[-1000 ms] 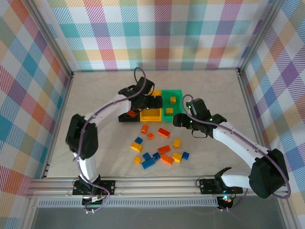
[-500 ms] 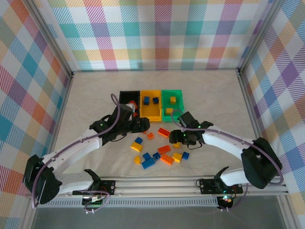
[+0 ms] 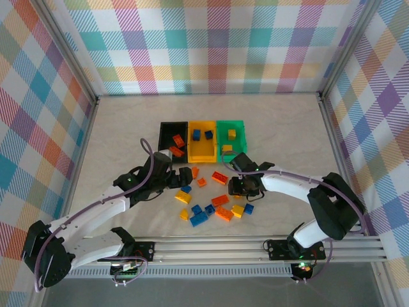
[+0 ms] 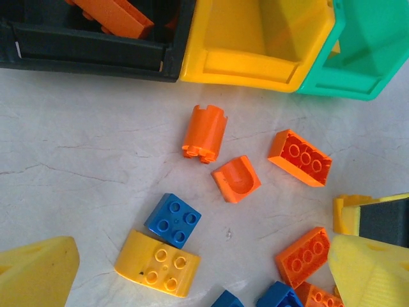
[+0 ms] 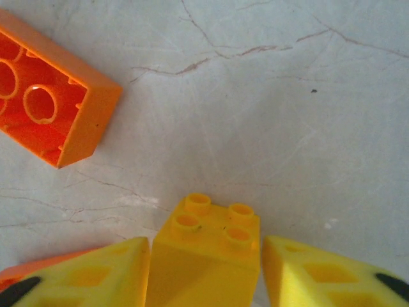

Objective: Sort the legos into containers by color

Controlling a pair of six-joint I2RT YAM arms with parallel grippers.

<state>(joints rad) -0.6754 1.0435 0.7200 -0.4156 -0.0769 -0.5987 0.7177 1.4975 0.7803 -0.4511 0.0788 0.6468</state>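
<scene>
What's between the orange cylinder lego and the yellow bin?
Bare table separates the orange cylinder lego from the yellow bin, per the left wrist view.

Overhead camera sees the whole table [image 3: 275, 121]; wrist cameras look closely down at legos [image 3: 220, 200].

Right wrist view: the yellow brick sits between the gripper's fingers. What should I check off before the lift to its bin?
1. The yellow brick is centred in the right gripper: ok.
2. The fingers lie against both its sides: not yet.
3. The orange brick is apart from the grip: ok.
4. The green bin, holding yellow bricks, has room: ok.
5. The left gripper is open, off the route to that bin: ok.
6. Nothing stuck under the brick: cannot tell.
</scene>
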